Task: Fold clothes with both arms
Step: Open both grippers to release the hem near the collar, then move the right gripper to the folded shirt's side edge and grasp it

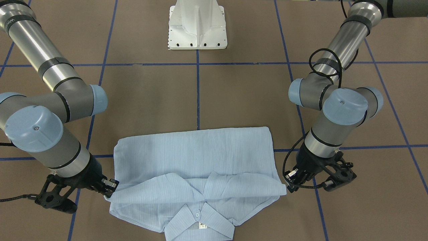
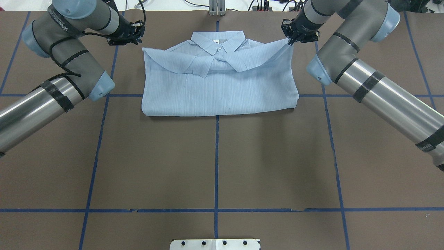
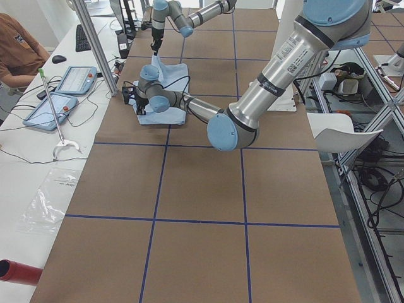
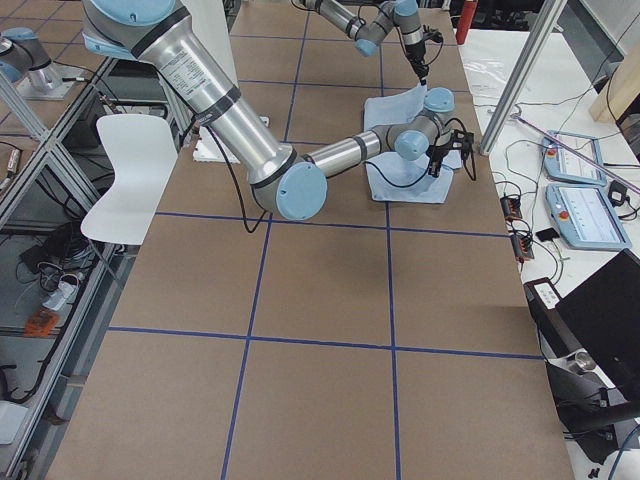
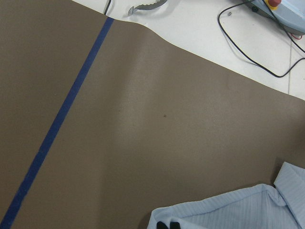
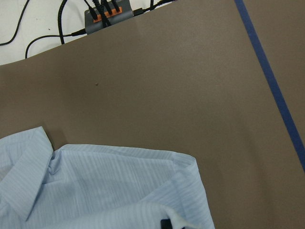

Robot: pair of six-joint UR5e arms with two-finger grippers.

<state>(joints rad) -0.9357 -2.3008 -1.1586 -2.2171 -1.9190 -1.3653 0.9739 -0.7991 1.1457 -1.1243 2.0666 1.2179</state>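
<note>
Pinching one far corner of the shirt (image 2: 222, 86) in my right gripper (image 2: 290, 41), I am holding the cloth drawn up a little toward it; in the right wrist view one black fingertip (image 6: 165, 223) is showing with blue fabric lying against it; my left gripper (image 2: 138, 34) is hovering just beside the opposite corner, and its fingertips (image 5: 164, 224) are sitting close together at the cloth's edge, but I cannot tell whether it is clenched on fabric or released; the shirt is lying between my two grippers on the brown tabletop (image 2: 215, 156), folded into a wide rectangle with two flaps turned in across the front; the collar (image 2: 218, 41) is sitting midway between the grippers, buttoned, with the white label (image 1: 203, 226) showing inside it; the folded lower edge is lying away from both grippers, toward the white base (image 1: 197, 30); blue tape lines (image 2: 216, 166) are crossing the tabletop beneath.
</note>
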